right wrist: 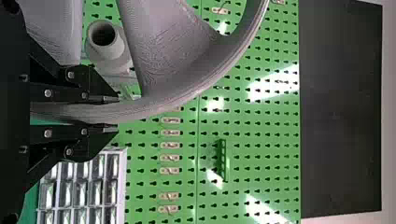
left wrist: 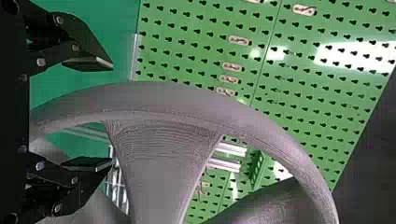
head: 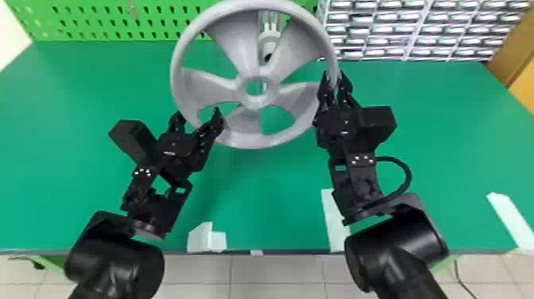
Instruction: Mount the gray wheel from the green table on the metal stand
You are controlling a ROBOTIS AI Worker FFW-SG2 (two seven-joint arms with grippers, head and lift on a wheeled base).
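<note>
Wheel (head: 238,47), clenched in the right fingers (head: 326,91), faced the stand (right wrist: 109,56), presumably for mounting, while the left fingers (head: 211,125) gaped around its rim (head: 254,142)

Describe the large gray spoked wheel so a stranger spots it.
Find the broad green table, then the black right gripper above it. It clamps the rim of the large gray wheel. Broad spokes and a round rim set the wheel apart from the pale metal stand behind.
</note>
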